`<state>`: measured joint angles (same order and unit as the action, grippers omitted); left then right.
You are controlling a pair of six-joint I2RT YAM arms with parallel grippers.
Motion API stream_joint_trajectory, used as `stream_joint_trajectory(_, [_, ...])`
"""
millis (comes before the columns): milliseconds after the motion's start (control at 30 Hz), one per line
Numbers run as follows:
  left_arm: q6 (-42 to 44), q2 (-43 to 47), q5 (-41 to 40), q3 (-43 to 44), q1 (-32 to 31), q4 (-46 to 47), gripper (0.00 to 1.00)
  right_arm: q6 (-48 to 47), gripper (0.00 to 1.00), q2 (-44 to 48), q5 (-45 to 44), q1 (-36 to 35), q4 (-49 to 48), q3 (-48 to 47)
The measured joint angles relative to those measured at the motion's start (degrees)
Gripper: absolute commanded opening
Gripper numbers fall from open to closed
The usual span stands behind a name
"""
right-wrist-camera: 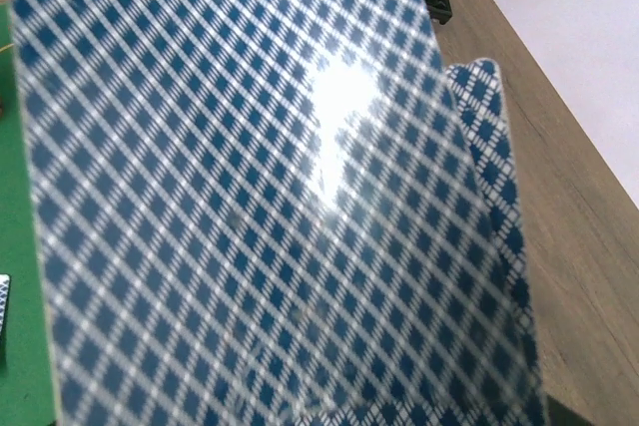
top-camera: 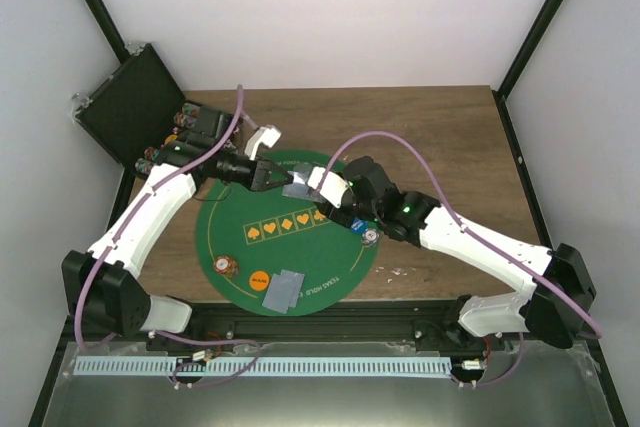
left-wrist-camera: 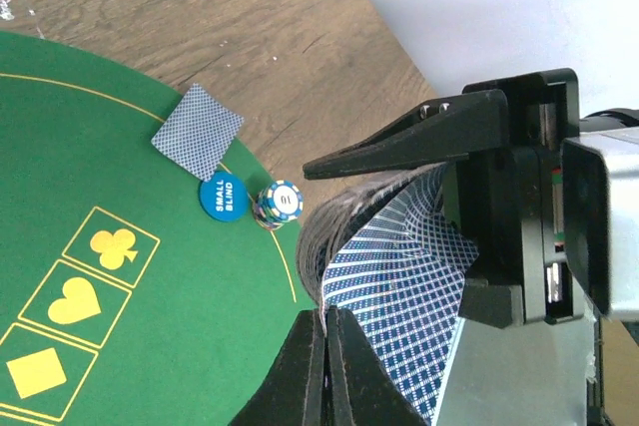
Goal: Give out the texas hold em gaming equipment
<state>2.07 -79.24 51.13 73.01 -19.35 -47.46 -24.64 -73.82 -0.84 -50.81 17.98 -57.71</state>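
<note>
Over the far part of the round green mat [top-camera: 235, 237], my right gripper [top-camera: 322, 185] is shut on a deck of blue-checked cards [left-wrist-camera: 344, 216]. My left gripper [left-wrist-camera: 327, 318] is shut on the edge of the deck's top card [left-wrist-camera: 399, 286], which bends away from the stack. In the right wrist view, card backs [right-wrist-camera: 250, 197] fill the frame and hide the fingers. On the mat's right side lie one face-down card [left-wrist-camera: 198, 131], a blue "small blind" disc [left-wrist-camera: 223, 197] and a short chip stack [left-wrist-camera: 280, 205]. Near the front edge are face-down cards [top-camera: 283, 290], an orange disc [top-camera: 258, 279] and a chip stack [top-camera: 226, 266].
An open black case [top-camera: 130, 107] with rows of chips [top-camera: 190, 132] stands at the table's far left corner. The mat carries a row of yellow suit boxes [top-camera: 285, 223]. Bare wooden table [top-camera: 450, 147] lies to the right of the mat.
</note>
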Motion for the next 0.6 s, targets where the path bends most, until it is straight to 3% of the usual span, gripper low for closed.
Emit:
stream_joint_trajectory(367, [0.6,2.2,5.7,1.6,5.8,-1.7,0.0,0.1,0.48,1.1,-0.9,6.5,0.2,0.5])
stream_joint_trajectory(600, [-6.7,3.5,10.1,0.6,12.5,3.5,0.0,1.2,0.48,1.7,-3.1,11.1,0.7,0.5])
